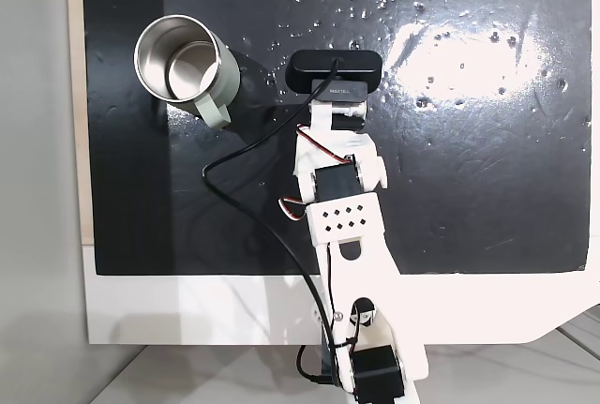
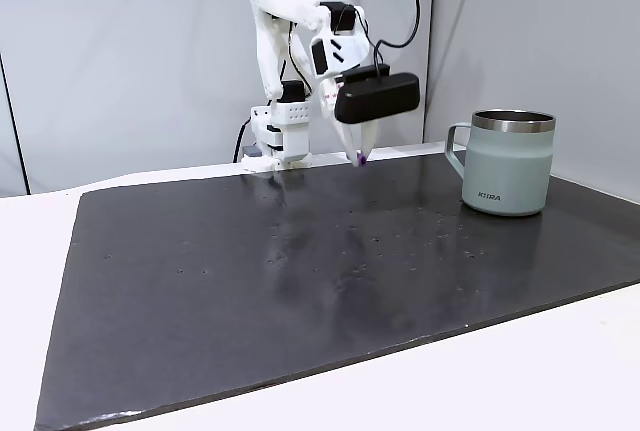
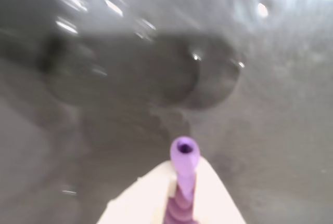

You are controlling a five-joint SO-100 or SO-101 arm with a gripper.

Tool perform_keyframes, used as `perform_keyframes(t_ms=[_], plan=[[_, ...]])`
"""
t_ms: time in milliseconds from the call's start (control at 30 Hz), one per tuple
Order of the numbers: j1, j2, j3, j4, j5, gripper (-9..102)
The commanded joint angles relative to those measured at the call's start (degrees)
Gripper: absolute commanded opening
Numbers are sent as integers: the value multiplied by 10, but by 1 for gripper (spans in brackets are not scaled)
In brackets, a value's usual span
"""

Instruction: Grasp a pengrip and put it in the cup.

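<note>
In the wrist view a small purple ribbed pengrip (image 3: 183,174) sticks out between my white fingertips, and my gripper (image 3: 179,193) is shut on it just above the dark mat. From the side fixed view my gripper (image 2: 361,156) points down near the mat's far edge with the purple pengrip (image 2: 360,159) at its tip. The cup (image 2: 510,162) stands upright well to the right there, apart from the gripper. In the fixed view from above, the cup (image 1: 183,65) stands at the upper left, its steel inside showing, and the wrist camera hides the gripper.
A black mat (image 2: 300,271) covers a white table (image 1: 187,310). The arm's base (image 2: 281,131) stands at the mat's far edge, with black cables (image 1: 253,207) trailing over the mat. Water spots mark the surface.
</note>
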Motion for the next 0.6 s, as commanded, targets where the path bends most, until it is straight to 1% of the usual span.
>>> perform_keyframes(t_ms=[0, 100, 200, 333, 433, 567], plan=[[-15, 35, -105, 28, 89, 0], [-30, 4, -221, 84, 171, 0], [-46, -64, -366, 146, 252, 0], [-63, -156, -525, 201, 358, 0], [-87, -194, -579, 204, 438, 0], [-130, -216, -594, 159, 544, 0]])
